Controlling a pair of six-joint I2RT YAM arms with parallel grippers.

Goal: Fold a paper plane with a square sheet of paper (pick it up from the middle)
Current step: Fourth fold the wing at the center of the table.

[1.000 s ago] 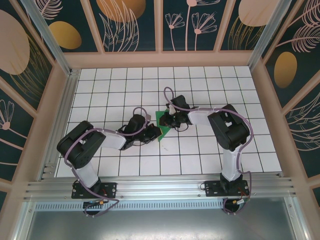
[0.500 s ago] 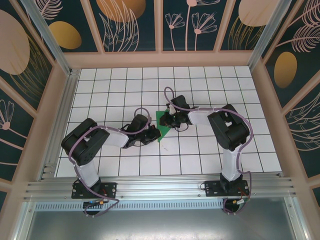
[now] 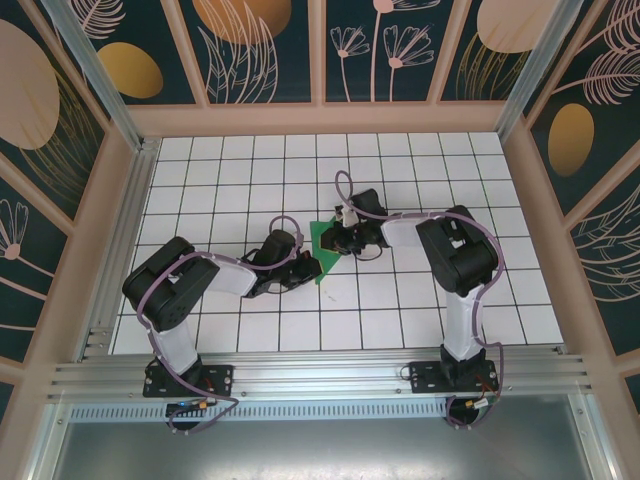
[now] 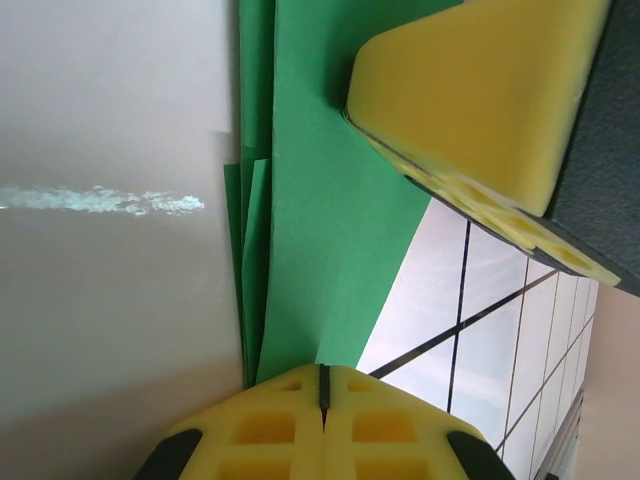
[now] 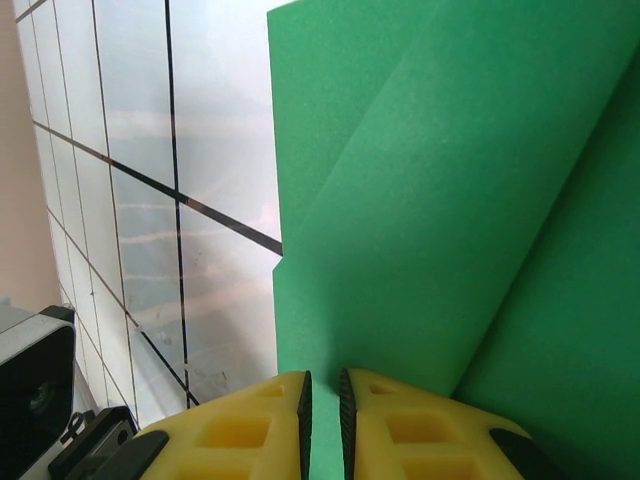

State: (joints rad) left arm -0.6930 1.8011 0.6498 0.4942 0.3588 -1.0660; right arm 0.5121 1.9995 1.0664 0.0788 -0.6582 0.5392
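The sheet of paper (image 3: 322, 237) is bright green, partly folded into overlapping layers, and lies mid-table between both arms. My left gripper (image 3: 311, 266) lies low at the paper's near-left edge. In the left wrist view its yellow jaws (image 4: 322, 372) are shut, with a corner of the paper (image 4: 320, 220) running into the seam. My right gripper (image 3: 333, 241) comes in from the right, its fingertips down on the paper's far part. One of its fingers (image 4: 470, 90) rests on the green surface. In the right wrist view the jaws (image 5: 322, 385) stand a narrow slit apart, with paper (image 5: 450, 200) showing through the slit.
The white gridded table (image 3: 420, 170) is walled by wooden rails (image 3: 320, 118) at the back and sides. An aluminium frame (image 3: 320, 375) carrying both arm bases runs along the near edge. The two arms reach inward and nearly meet at the centre.
The left arm's elbow has swung slightly right and forward, and its jaws have closed the last bit on the paper edge. The right gripper has shifted a touch to the right.
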